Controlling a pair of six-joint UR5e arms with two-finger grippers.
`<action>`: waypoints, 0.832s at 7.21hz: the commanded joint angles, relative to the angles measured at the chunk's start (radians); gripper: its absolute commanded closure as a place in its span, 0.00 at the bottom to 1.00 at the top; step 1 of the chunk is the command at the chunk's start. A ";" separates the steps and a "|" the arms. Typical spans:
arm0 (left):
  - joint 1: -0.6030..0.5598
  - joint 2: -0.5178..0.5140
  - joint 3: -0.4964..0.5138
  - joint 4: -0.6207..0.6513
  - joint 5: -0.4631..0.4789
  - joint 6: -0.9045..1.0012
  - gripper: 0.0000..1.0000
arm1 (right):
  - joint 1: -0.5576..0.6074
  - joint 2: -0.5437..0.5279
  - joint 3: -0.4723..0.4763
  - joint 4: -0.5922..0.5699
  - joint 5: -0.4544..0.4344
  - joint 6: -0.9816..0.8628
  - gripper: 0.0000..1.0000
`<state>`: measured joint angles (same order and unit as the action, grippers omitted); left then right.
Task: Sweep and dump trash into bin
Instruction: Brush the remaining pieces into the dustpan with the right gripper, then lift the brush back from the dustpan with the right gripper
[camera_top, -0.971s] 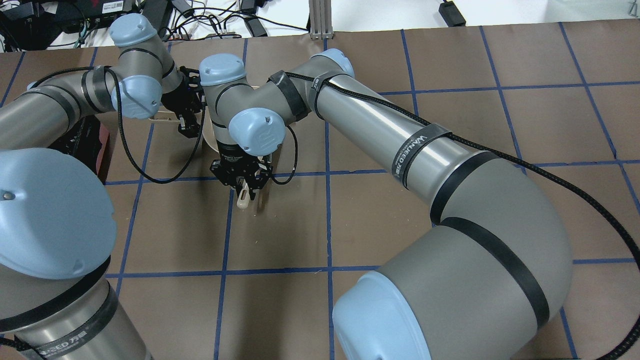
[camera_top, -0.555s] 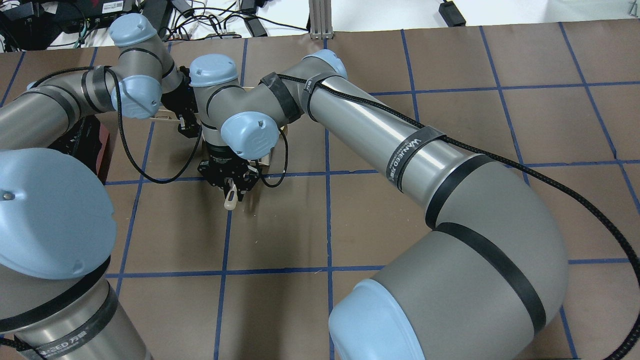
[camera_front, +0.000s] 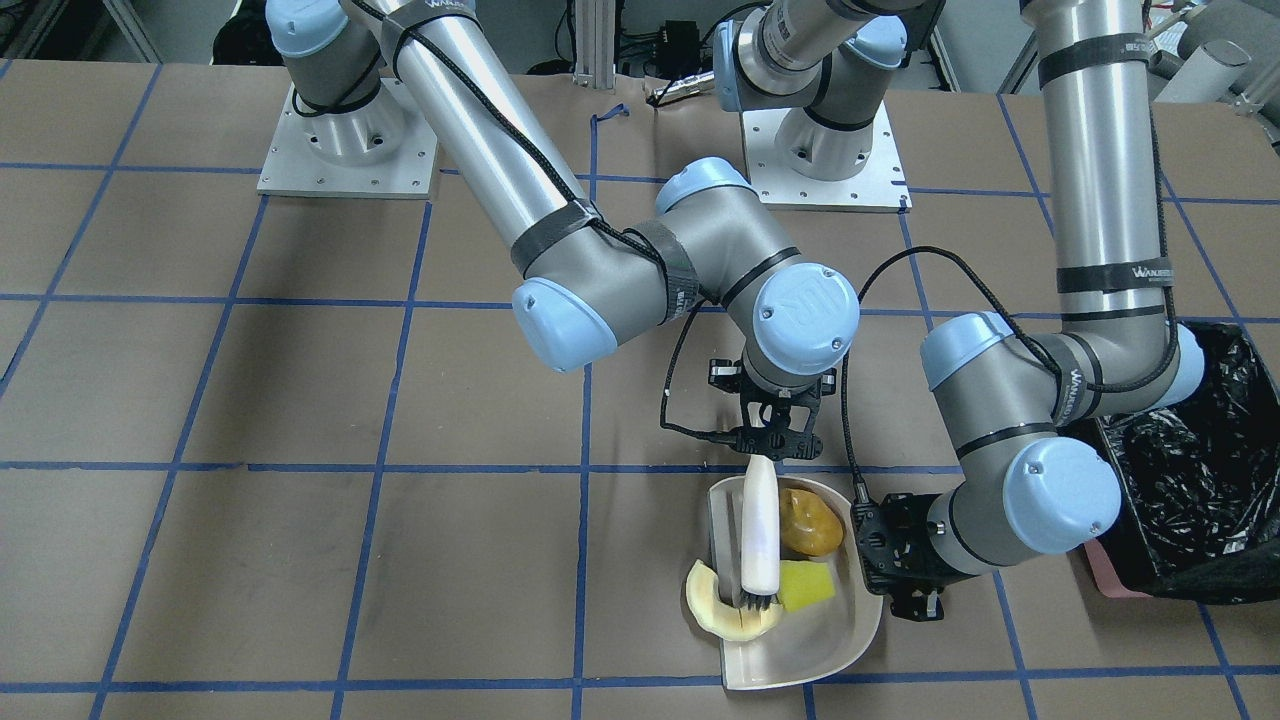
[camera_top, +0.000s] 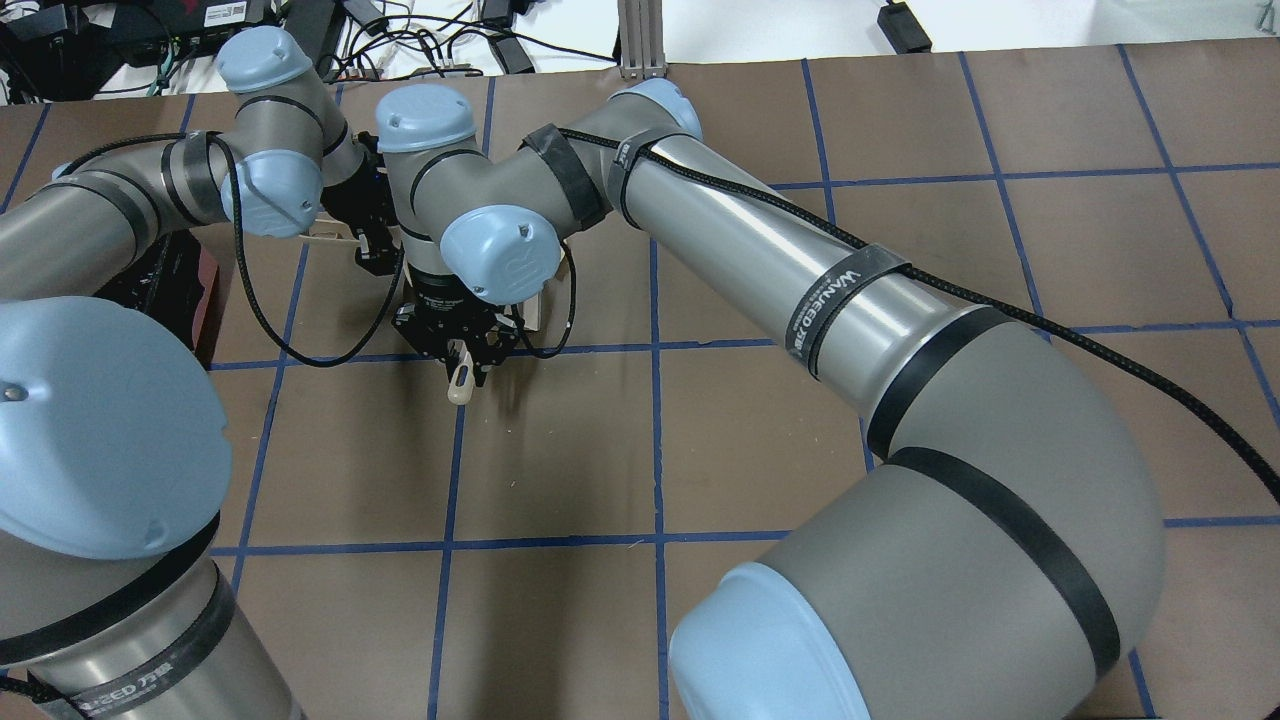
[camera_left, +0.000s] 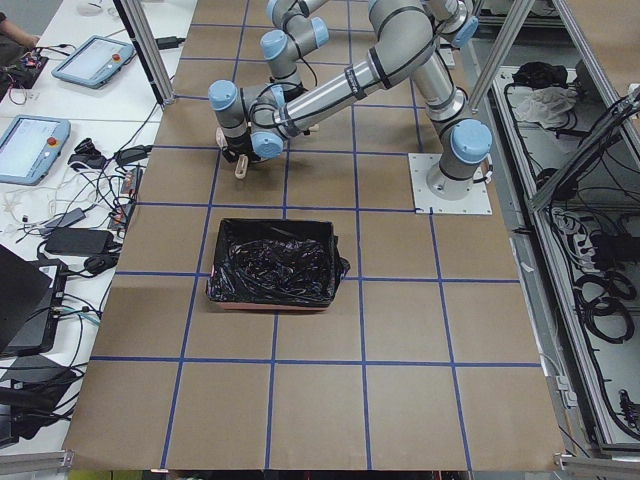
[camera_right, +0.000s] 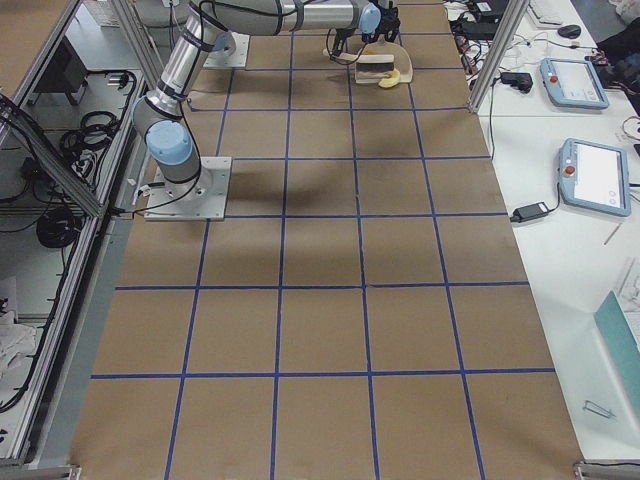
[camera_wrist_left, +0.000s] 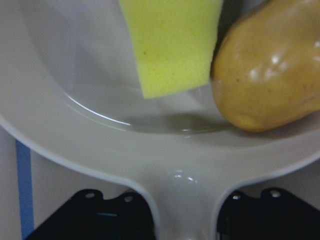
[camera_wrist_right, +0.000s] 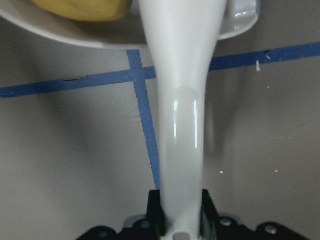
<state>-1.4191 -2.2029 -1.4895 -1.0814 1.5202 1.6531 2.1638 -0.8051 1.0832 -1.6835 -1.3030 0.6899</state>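
Now, seen from the front, the right gripper (camera_front: 768, 452) clamps the brush (camera_front: 759, 540), handle running 12 to 6 o'clock, bristles touching the crescent slice (camera_front: 712, 606) that straddles the lip of the dustpan (camera_front: 800, 652); the pan's bowl, its handle pinched by the left gripper (camera_front: 882, 560), lies toward 3 o'clock.

White lettering reading "WANJEED" runs along a black strap (camera_top: 845, 288) wrapped round the right arm (camera_top: 730, 235), and the same brand name shows on a second strap (camera_front: 1118, 274) on the left arm (camera_front: 1095, 150). A "UR" logo marks the pale blue joint cap (camera_front: 806, 302) at the right wrist.
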 joint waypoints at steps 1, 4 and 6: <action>0.000 0.000 0.000 0.000 0.000 0.001 1.00 | -0.019 -0.040 0.010 0.045 -0.033 -0.038 1.00; 0.002 0.000 0.000 0.000 -0.012 0.001 1.00 | -0.122 -0.078 0.030 0.103 -0.101 -0.169 1.00; 0.012 0.002 -0.002 -0.002 -0.049 0.002 1.00 | -0.202 -0.065 0.029 0.125 -0.101 -0.272 1.00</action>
<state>-1.4114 -2.2018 -1.4900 -1.0819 1.4882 1.6547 2.0060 -0.8777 1.1113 -1.5675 -1.4012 0.4740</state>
